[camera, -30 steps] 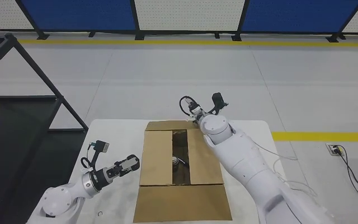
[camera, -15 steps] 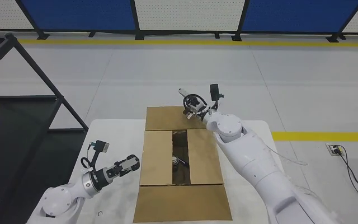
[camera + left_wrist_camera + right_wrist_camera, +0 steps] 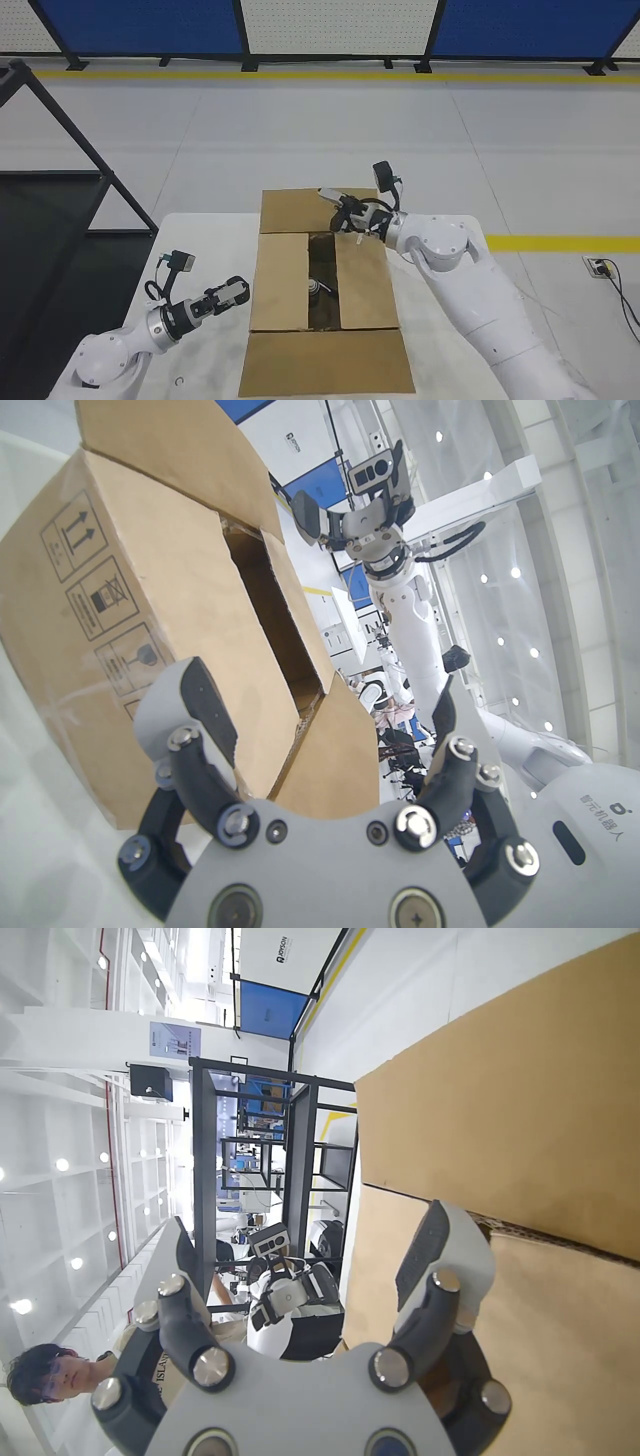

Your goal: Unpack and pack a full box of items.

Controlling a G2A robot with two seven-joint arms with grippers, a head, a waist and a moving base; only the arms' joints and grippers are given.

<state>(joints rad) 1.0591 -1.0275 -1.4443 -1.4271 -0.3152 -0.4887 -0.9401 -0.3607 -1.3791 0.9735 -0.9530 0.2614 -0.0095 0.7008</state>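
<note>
A brown cardboard box (image 3: pixel 280 285) stands in the middle of the white table (image 3: pixel 205 245). Its far flap (image 3: pixel 298 210) lies folded outward, and the side flaps leave a dark slot (image 3: pixel 322 270) with a small metallic item (image 3: pixel 315 290) inside. My right gripper (image 3: pixel 338 203) hangs open over the box's far end, nothing between its fingers; in the right wrist view it (image 3: pixel 305 1248) is above the flaps (image 3: pixel 500 1103). My left gripper (image 3: pixel 232 293) is held open above the table, left of the box; in the left wrist view it (image 3: pixel 325 710) faces the box's side wall (image 3: pixel 125 600).
A black metal rack (image 3: pixel 60 130) stands off the table's left side. The near flap (image 3: pixel 325 362) reaches toward the table's front edge. Bare table lies on both sides of the box.
The far flap has gone from nearly upright to folded outward. My right arm has swung its elbow to the right, with the gripper staying over the box's far end. The left arm has kept still.
</note>
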